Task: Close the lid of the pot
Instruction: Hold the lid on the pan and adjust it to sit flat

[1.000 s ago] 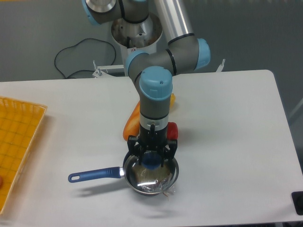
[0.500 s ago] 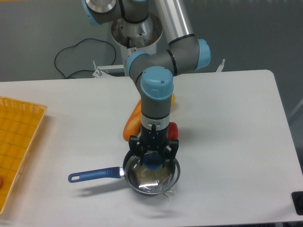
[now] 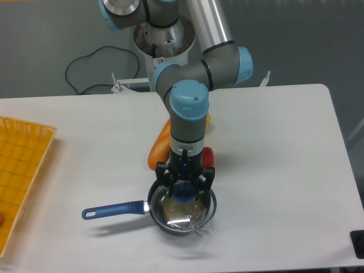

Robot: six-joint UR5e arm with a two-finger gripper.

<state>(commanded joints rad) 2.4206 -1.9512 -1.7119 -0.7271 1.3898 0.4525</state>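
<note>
Lid: I see the glass disc with its silver rim lying over the pot, near the front edge of the table, just ahead of the arm's wrist.
Lid knob: blue, at the lid's centre, sitting between the gripper's fingers.
Pot: dark saucepan under the lid; only its front wall shows clearly.
Pot handle: blue, straight, pointing to the left of the view.
Gripper: pointing down at a slant, fingers drawn in narrow around the knob; I read it as gripping the knob.
Seating of the lid: I cannot tell whether the rim rests fully on the pot all round; the far side is behind the gripper.
Hidden items: an orange object and a red object lie behind the wrist, each largely covered by the arm, so I cannot identify them.
Cut off: a yellow tray runs off the left edge; a dark object is clipped at the lower right corner.
Hard to make out: glare on the glass masks the pot's interior; a small scrap at the pot's front edge is unclear.
Change from earlier frames: the wrist and lid sit slightly lower than one second ago, and the lid looks no more level on the pot.
Unchanged: pot, handle and tray hold the same positions.
</note>
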